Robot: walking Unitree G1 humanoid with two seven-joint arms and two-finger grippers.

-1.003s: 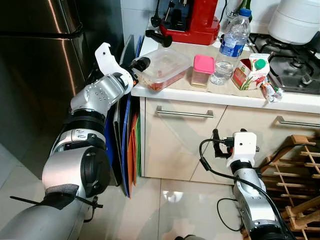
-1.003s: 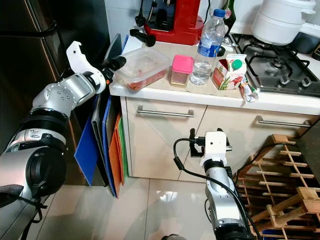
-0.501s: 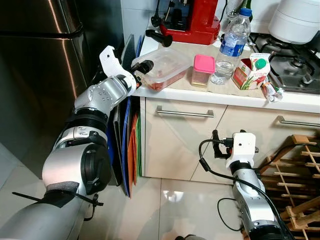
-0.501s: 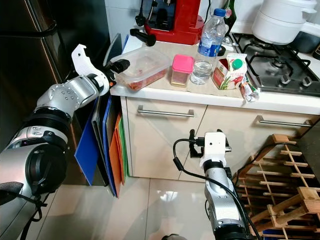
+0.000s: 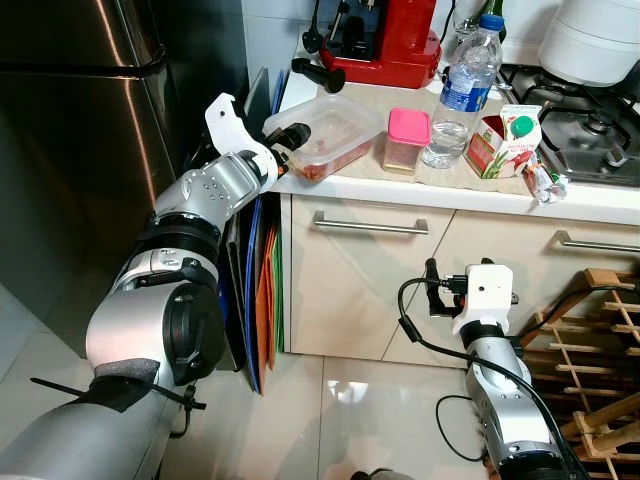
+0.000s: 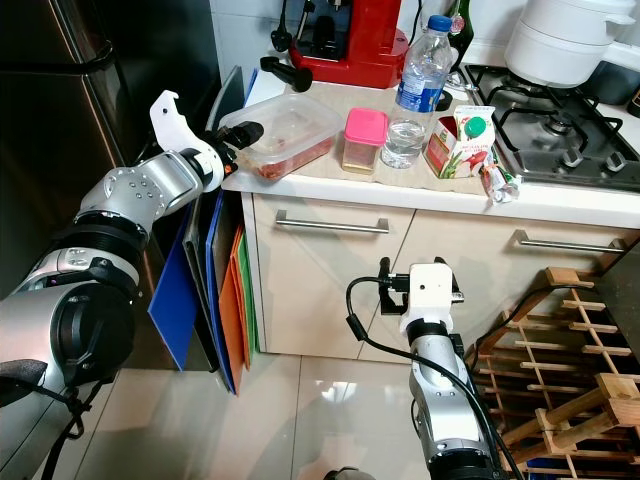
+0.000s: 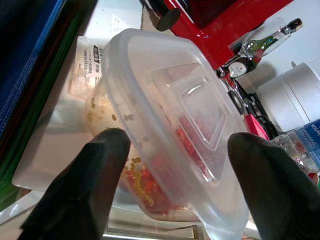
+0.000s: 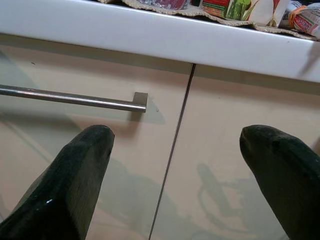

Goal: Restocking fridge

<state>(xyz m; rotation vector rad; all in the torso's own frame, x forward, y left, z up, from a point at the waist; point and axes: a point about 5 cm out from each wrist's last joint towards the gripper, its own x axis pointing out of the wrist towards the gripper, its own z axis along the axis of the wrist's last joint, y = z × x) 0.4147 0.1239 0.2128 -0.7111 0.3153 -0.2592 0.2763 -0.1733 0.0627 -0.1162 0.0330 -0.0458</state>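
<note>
Reaching up to the left end of the counter (image 5: 420, 185), the left gripper (image 5: 287, 137) sits at the near corner of the clear lidded food container (image 5: 335, 132); its fingers (image 7: 95, 170) are spread to either side of that corner and do not appear to clamp it. Container rests on the counter edge, holding red and yellow food. Beside it, in order to the right: pink-lidded jar (image 5: 404, 140), water bottle (image 5: 462, 88), small carton (image 5: 505, 140). Red coffee machine (image 5: 385, 40) stands behind. Steel fridge (image 5: 80, 150) is at far left, door closed. Right gripper (image 8: 180, 165), fingers spread and empty, faces the cabinet front below the counter, near the drawer handle (image 8: 72, 99)
</note>
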